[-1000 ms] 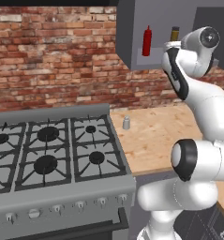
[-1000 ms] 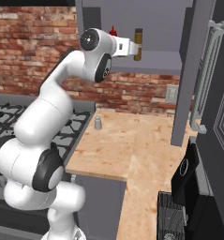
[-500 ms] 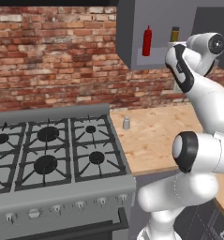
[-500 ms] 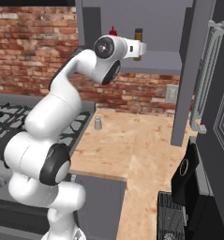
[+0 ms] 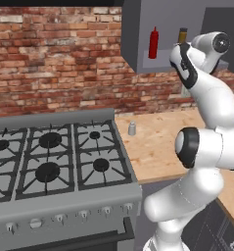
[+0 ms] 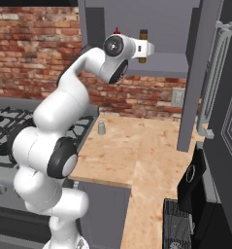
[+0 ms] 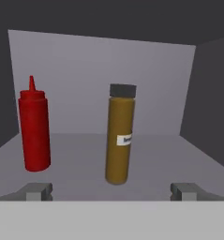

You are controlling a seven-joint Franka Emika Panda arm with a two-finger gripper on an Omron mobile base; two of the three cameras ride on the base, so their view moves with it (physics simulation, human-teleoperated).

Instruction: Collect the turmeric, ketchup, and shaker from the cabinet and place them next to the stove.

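Standing straight ahead of the pincer [image 7: 111,192] is the turmeric [image 7: 120,134], a tall thin bottle that is upright on the shelf of the cabinet [image 7: 188,154]. The pincer is open wide and holds nothing. Its two tips sit low, one on each side, and the turmeric stands between them but farther back, so they are not touching it. I think the next move is to go straight forward until the bottle is between the tips, then squeeze its sides. The bottle is tall and slim, so it could tip over if it gets bumped. The ketchup [image 7: 34,129] stands upright too, off to the side of the turmeric and well apart from it, so there is room to reach in. The shelf is flat and grey, with grey walls at the back and sides. In the left base view the arm reaches up to the cabinet, high on a red brick wall [image 5: 55,59]. Below, the shaker [image 5: 132,129] stands on the wooden counter [image 5: 157,147], just beside the stove [image 5: 55,166], so that one looks done.
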